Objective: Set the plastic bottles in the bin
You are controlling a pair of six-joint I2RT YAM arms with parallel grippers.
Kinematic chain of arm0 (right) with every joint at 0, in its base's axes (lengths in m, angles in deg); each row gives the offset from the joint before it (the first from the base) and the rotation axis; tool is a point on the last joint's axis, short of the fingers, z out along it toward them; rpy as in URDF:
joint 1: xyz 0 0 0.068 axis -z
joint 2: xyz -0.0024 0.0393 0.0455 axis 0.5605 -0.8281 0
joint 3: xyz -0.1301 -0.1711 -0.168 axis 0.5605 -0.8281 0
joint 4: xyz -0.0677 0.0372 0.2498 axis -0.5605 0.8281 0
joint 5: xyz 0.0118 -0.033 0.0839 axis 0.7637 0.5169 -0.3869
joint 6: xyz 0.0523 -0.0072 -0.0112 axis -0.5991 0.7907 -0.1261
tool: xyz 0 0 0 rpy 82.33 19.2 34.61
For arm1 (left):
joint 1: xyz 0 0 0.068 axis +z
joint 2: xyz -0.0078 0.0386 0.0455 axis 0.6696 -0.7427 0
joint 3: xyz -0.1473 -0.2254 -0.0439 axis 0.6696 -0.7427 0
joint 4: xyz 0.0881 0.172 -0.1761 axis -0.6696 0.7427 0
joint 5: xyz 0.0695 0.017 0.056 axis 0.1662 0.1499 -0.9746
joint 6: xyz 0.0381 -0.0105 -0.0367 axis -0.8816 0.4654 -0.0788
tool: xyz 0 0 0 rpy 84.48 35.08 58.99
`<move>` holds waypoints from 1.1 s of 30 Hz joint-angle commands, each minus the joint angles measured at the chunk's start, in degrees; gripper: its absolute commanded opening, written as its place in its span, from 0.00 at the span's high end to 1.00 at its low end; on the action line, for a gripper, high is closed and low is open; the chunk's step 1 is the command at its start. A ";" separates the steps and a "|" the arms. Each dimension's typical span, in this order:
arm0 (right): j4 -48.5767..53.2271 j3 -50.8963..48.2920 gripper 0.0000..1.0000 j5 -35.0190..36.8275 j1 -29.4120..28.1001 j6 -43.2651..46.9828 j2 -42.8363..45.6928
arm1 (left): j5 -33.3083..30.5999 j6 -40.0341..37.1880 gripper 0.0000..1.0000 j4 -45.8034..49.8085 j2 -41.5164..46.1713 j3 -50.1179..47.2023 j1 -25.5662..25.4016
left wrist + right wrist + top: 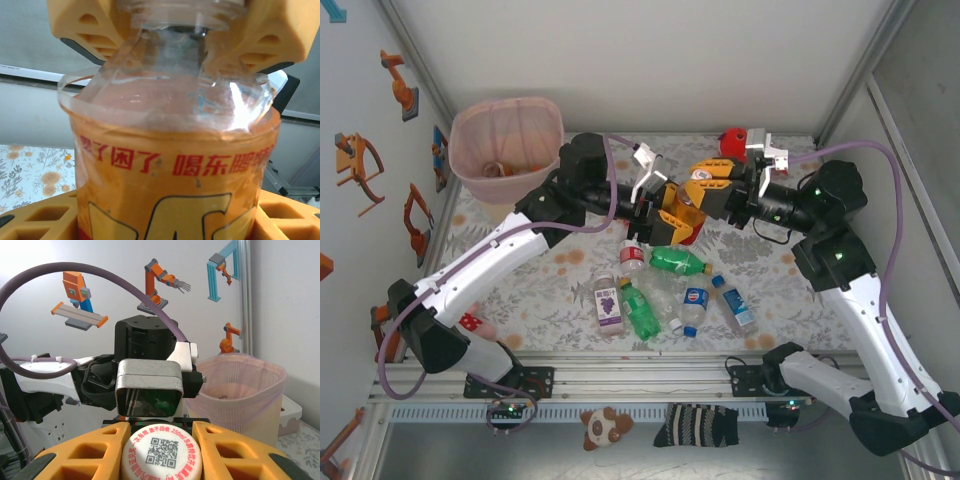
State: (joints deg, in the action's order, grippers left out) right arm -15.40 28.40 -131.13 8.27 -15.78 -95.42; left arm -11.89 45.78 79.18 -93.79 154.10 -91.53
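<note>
in the far-left corner stands the pink bin (506, 104); near the middle, the right gripper (161, 440) is clamped on an orange-labelled bottle (170, 190) at its capped neck, the left gripper (167, 227) flanks its body, grip unclear; loose bottles (660, 285) lie nearer.

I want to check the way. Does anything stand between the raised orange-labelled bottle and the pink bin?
No loose thing does. Only the left arm's own wrist lies between the orange-labelled bottle and the pink mesh bin.
</note>
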 commanded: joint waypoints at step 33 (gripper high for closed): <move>21.81 3.03 0.32 28.17 -0.20 13.05 3.62 | -45.48 -3.03 0.46 39.41 -4.08 22.00 24.88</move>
State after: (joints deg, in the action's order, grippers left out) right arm 5.72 30.02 -104.27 8.12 -3.83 -91.66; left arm -52.94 41.76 111.48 -96.17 173.53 -69.70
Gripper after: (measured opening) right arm 0.681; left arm 0.560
